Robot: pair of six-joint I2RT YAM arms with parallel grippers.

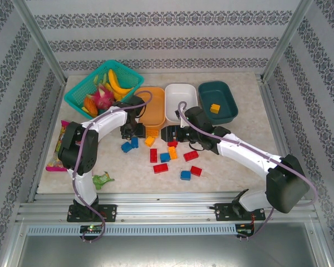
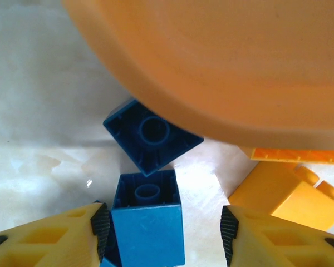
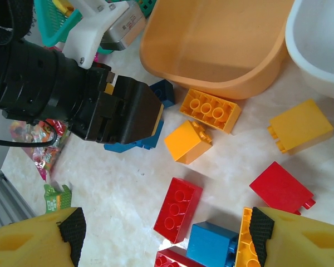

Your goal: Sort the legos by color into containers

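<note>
- Fingers (image 2: 50,239) of the left gripper (image 2: 165,225) stand apart on either side of a blue brick (image 2: 147,228). The left pad sits just beside the brick's edge and the right pad shows a clear gap, so nothing is clamped yet.
- Brick's long axis runs straight away from the wrist, along the line of reach, with its hollow underside turned to the far end (a good fit, since the jaws cross its narrow width).
- Just beyond lies a second blue brick (image 2: 153,136), skewed corner-on and very close to the first. Its far corner is hidden behind the wall of the orange tub (image 2: 222,67). I judge a lift should go straight up, so as not to drag it.
- Off to the right, a yellow brick (image 2: 289,194) rests near the tub wall, clear of the right pad.
- Right gripper (image 3: 167,231) hangs open and empty over a red brick (image 3: 178,208) and its neighbours in the middle of the table (image 1: 239,172). That makes the left arm plainly the nearer one for this blue brick.
- Farther back, the white tub (image 1: 181,100) and the teal tub (image 1: 218,94) stand beside the orange one, and the teal tub holds a single yellow brick (image 1: 214,108).
</note>
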